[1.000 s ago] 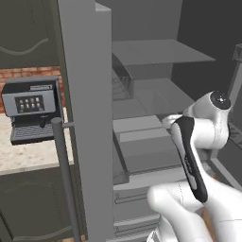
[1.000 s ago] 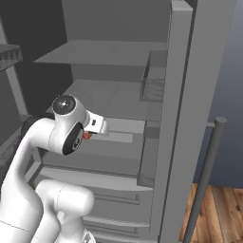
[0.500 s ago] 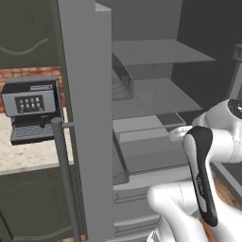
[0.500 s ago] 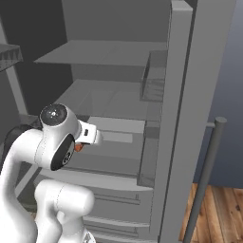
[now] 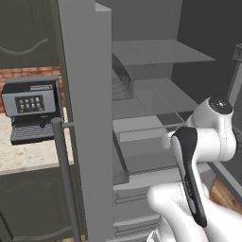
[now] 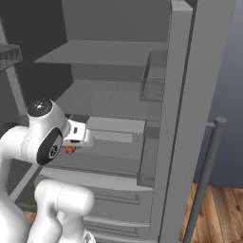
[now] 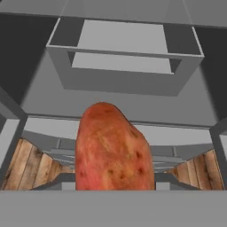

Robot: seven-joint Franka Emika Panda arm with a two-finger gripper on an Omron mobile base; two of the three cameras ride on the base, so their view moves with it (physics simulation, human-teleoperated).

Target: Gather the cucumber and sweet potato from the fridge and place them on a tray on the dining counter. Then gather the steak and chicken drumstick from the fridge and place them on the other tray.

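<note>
We see our tool (image 6: pixel 71 148) closed on the sweet potato (image 7: pixel 113 148), which fills the lower middle of the hand view, reddish-brown with darker specks, its rounded end pointing away from the camera. In the right base view a small orange patch of it shows just under the white hand, in front of the fridge (image 6: pixel 190 118) and level with its pulled-out drawer (image 6: pixel 114 130).

The fridge stands open before us, grey inside, with 2 glass shelves (image 5: pixel 156 52) above the drawer. From the hand view, the drawer (image 7: pixel 124 57) lies straight ahead of the sweet potato, an open-topped grey box, and strips of wooden floor (image 7: pixel 26 166) show low on both sides of it.

In the left base view the fridge door (image 5: pixel 85 118) stands edge-on to the left of the drawer, with a vertical bar handle (image 5: pixel 66 179) on its near side. Beyond the door, a dark coffee machine (image 5: pixel 30 111) sits on a pale table (image 5: pixel 28 158) against a brick wall (image 5: pixel 28 73). The white arm (image 5: pixel 198 156) bends in front of the fridge's lower drawers.
</note>
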